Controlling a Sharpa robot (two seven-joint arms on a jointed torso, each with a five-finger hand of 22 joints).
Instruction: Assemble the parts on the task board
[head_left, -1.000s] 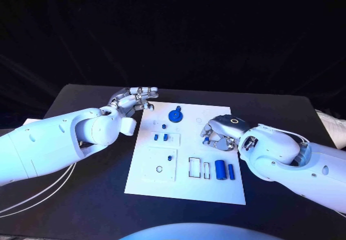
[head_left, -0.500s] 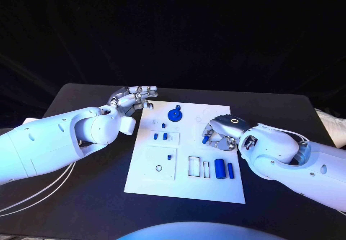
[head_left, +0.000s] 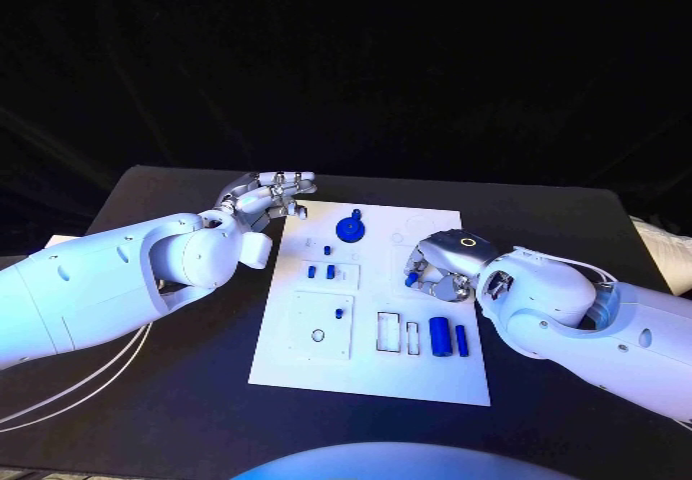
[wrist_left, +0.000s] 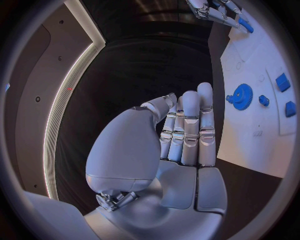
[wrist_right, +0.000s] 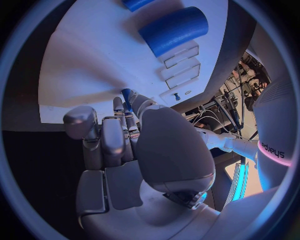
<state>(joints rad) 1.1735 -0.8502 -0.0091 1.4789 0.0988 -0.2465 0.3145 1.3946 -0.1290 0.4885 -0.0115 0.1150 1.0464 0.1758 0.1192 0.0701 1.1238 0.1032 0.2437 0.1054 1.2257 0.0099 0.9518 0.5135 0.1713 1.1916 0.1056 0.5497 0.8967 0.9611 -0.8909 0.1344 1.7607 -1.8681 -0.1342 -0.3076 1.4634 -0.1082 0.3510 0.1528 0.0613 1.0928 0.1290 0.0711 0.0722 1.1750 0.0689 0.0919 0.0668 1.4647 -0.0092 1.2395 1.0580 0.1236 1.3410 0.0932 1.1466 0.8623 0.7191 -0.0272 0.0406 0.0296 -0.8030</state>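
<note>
Task board (head_left: 368, 375) — blue cylinders (head_left: 440, 338) beside empty recesses, small part (head_left: 411, 280) in right hand (head_left: 437, 268)

Your head camera looks steeply down from above onto the counter (head_left: 173, 420), with the task board (head_left: 372, 372) near the frame's centre. Each wrist camera sits close behind its own hand (a fisheye circle), facing along the palm. The left hand (wrist_left: 181, 135) fills its view's middle, the right hand (wrist_right: 134, 145) likewise; all three views share the board.

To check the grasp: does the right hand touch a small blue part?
Touching. In the right wrist view, the right hand pinches the small blue part between its fingers.
</note>
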